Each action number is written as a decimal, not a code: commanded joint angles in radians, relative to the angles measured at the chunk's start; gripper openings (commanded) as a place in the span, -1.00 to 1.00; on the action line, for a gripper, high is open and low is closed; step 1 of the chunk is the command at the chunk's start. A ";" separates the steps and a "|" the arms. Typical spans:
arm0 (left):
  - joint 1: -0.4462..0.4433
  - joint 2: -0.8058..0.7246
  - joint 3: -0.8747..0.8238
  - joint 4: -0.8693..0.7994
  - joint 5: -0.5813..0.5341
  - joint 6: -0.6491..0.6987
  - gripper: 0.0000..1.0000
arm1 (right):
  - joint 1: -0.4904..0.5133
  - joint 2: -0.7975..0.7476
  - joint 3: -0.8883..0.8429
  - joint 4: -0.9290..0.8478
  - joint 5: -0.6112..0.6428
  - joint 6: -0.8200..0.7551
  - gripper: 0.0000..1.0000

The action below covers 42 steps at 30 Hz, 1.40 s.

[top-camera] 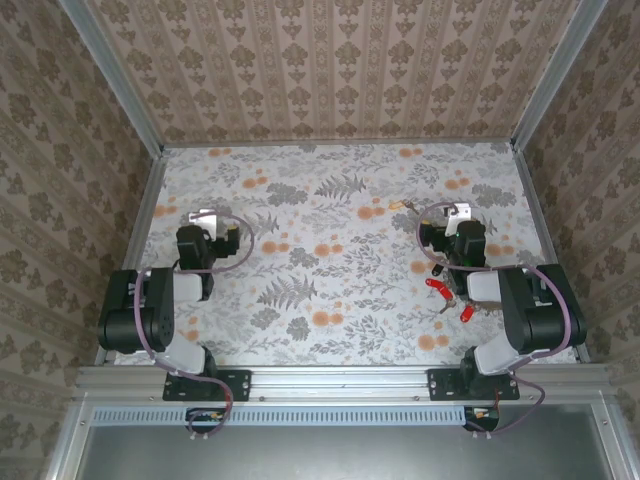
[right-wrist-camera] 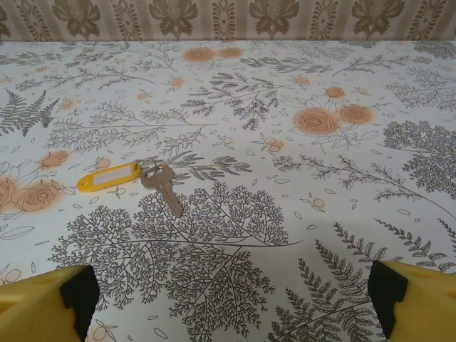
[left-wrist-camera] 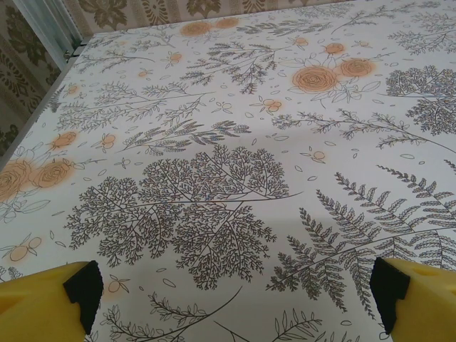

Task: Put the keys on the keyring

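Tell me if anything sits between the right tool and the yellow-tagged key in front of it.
Nothing visible does. The yellow-tagged key lies flat on the table, ahead and to the left of the open right tool, with only bare flowered tabletop between them.

Near the table's near right corner, the red keys (top-camera: 437, 285) lie tight against the right arm (top-camera: 530, 310). Their shafts are tucked partly beneath it, and from above the count is too small to settle. There's a dark tangle (top-camera: 450, 300) between them, ring or blades, can't tell at this size. Further out, the yellow-tagged key (top-camera: 399, 204) is a mere speck in the top view, its shape unreadable. On the right wrist camera, the right gripper (right-wrist-camera: 235, 292) has its fingers (right-wrist-camera: 43, 299) cropped by the bottom edge, just yellow tips in the corners. Same on the left wrist: the left gripper (left-wrist-camera: 235, 288) is cut off at both bottom corners.
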 commanded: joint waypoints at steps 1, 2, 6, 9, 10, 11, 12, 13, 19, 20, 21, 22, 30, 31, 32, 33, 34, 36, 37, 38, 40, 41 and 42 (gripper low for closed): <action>0.000 -0.003 0.007 0.032 -0.007 -0.017 1.00 | -0.004 -0.007 0.010 0.002 -0.014 0.018 0.99; 0.000 -0.004 0.007 0.032 -0.007 -0.017 1.00 | -0.005 -0.007 0.009 0.003 -0.013 0.018 0.99; 0.000 -0.003 0.006 0.032 -0.007 -0.018 1.00 | -0.005 -0.007 0.010 0.003 -0.014 0.019 1.00; 0.000 -0.004 0.007 0.032 -0.008 -0.017 1.00 | -0.005 -0.006 0.010 0.002 -0.013 0.019 0.99; 0.000 -0.004 0.007 0.032 -0.006 -0.017 1.00 | -0.005 -0.006 0.010 0.002 -0.013 0.019 0.99; 0.000 -0.004 0.007 0.032 -0.007 -0.017 1.00 | -0.005 -0.006 0.010 0.002 -0.014 0.019 0.99; 0.000 -0.003 0.007 0.032 -0.006 -0.017 1.00 | -0.004 -0.006 0.010 0.002 -0.013 0.018 0.99; 0.000 -0.003 0.007 0.032 -0.007 -0.017 1.00 | -0.005 -0.006 0.010 0.002 -0.013 0.019 0.99; 0.000 -0.004 0.008 0.031 -0.007 -0.018 1.00 | -0.005 -0.006 0.010 0.002 -0.013 0.019 0.99; -0.001 -0.005 0.008 0.030 -0.006 -0.018 1.00 | -0.005 -0.007 0.010 0.002 -0.013 0.019 0.99; 0.000 -0.003 0.008 0.030 -0.005 -0.018 1.00 | -0.004 -0.006 0.010 0.002 -0.014 0.019 0.99; 0.000 -0.004 0.008 0.030 -0.006 -0.019 1.00 | -0.005 -0.005 0.010 0.002 -0.013 0.019 0.99; 0.026 -0.020 0.003 0.033 0.042 -0.028 1.00 | -0.008 -0.133 0.060 -0.210 0.103 0.074 0.99; 0.020 -0.044 0.013 -0.004 0.035 -0.026 1.00 | -0.008 -0.198 0.086 -0.301 0.127 0.095 0.99; 0.011 -0.076 0.026 -0.054 0.013 -0.020 1.00 | -0.008 -0.242 0.102 -0.360 0.137 0.113 0.99; -0.001 -0.134 0.052 -0.147 -0.022 -0.021 1.00 | -0.007 -0.289 0.117 -0.425 0.152 0.149 0.99; -0.014 -0.185 0.083 -0.234 -0.065 -0.020 1.00 | -0.008 -0.335 0.131 -0.488 0.175 0.199 0.99; -0.036 -0.278 0.148 -0.376 -0.084 -0.028 1.00 | -0.006 -0.415 0.158 -0.613 0.235 0.330 0.99; -0.046 -0.324 0.188 -0.443 -0.067 -0.025 1.00 | -0.006 -0.458 0.179 -0.704 0.278 0.435 0.99; -0.057 -0.364 0.238 -0.529 -0.048 -0.023 1.00 | -0.007 -0.496 0.203 -0.809 0.306 0.555 0.99; -0.080 -0.421 0.343 -0.705 -0.037 -0.041 1.00 | -0.011 -0.559 0.241 -0.987 0.298 0.697 0.99; -0.088 -0.443 0.410 -0.793 -0.021 -0.060 1.00 | -0.011 -0.595 0.257 -1.086 0.284 0.716 0.99; -0.090 -0.458 0.459 -0.858 0.006 -0.074 1.00 | -0.012 -0.622 0.257 -1.154 0.285 0.760 0.99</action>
